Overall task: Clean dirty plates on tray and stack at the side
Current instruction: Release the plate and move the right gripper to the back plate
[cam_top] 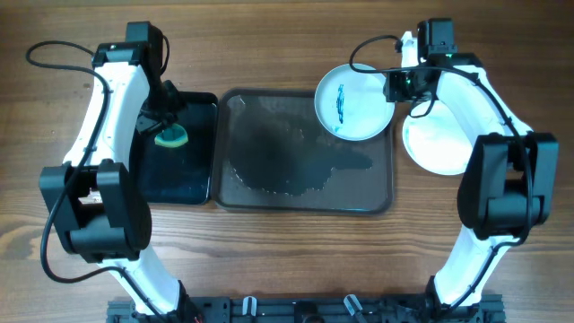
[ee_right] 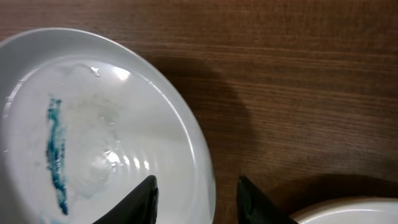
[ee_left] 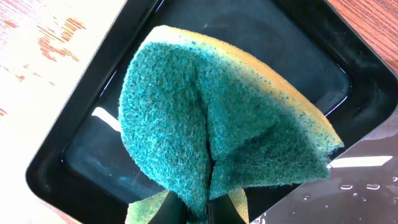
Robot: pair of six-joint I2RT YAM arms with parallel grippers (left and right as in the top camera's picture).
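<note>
A white plate [cam_top: 354, 100] with a blue streak lies over the far right corner of the large dark tray [cam_top: 269, 108], its right side reaching past the rim. My right gripper [cam_top: 401, 85] stands open astride that plate's right rim. In the right wrist view one finger is over the plate [ee_right: 93, 124] and the other over bare wood, the gripper [ee_right: 196, 199] not closed on it. A clean white plate [cam_top: 439, 139] rests on the table at the right, and its edge [ee_right: 348, 211] shows by the outer finger. My left gripper [cam_top: 169, 126] is shut on a green sponge [ee_left: 211, 118].
The sponge hangs over the small black tray [cam_top: 193, 179], which holds water, left of the large tray. A wide wet patch covers the large tray's floor. Wooden table surrounds both trays.
</note>
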